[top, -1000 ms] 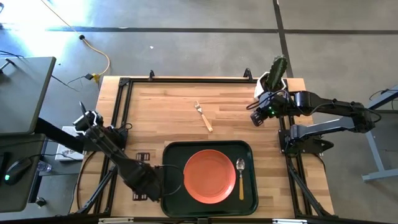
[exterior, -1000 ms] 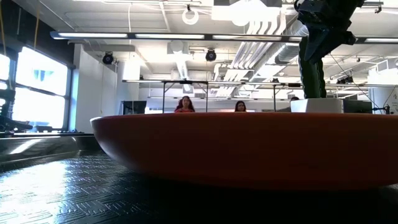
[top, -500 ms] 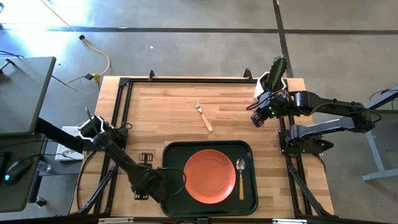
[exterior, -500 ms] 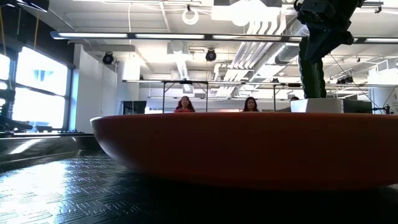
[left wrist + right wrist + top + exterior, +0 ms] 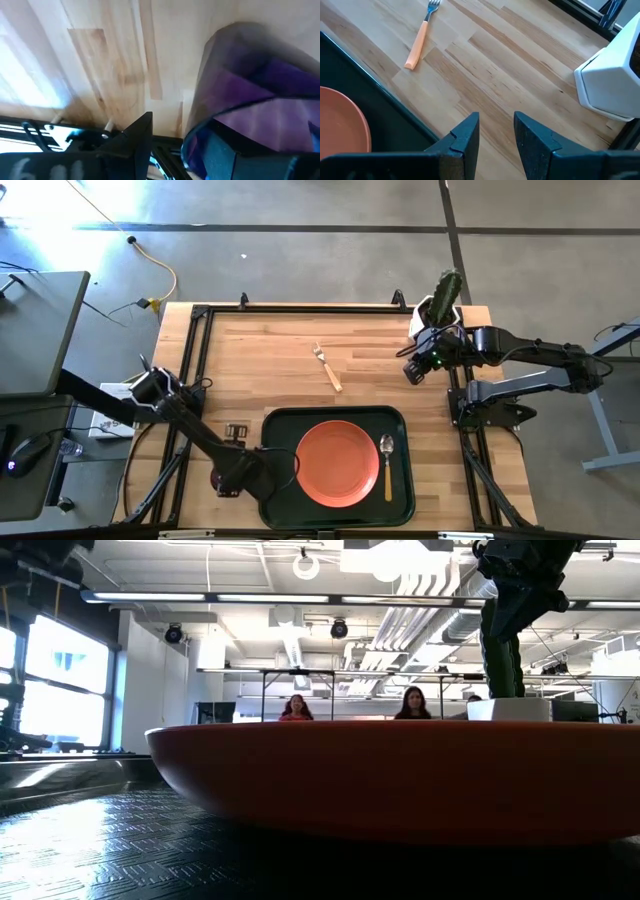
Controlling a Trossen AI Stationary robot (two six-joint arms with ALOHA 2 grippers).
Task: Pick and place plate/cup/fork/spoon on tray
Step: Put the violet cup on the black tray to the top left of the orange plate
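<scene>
The orange-red plate (image 5: 337, 463) and the spoon (image 5: 388, 465) lie in the dark green tray (image 5: 275, 425) at the table's near edge. The fork (image 5: 327, 367) lies on the bare wood beyond the tray. My left gripper (image 5: 232, 477) is low at the tray's left rim and hides the purple cup from above. The cup (image 5: 250, 85) shows only in the left wrist view, with my left gripper (image 5: 182, 132) part open around its wall. My right gripper (image 5: 412, 372) hovers empty at the far right, fingers a little apart (image 5: 496, 130). My left gripper has the cup's wall near its rim (image 5: 192, 140) between its fingers. One finger (image 5: 142, 137) is outside the cup and the other shows dimly inside it. A narrow gap shows between the outer finger and the wall. I cannot tell whether the cup is lifted clear.
A white pot with a green cactus (image 5: 440, 302) stands at the far right corner, just beyond my right gripper. Black frame rails (image 5: 195, 350) run along the table's edges. Bare wood lies between the fork and the pot. People sit in the room behind the table (image 5: 412, 705).
My left arm has swung a little, and its gripper has come down slightly while staying at the tray's left rim. My right arm has kept still. A person in the room beyond has moved to the right.
</scene>
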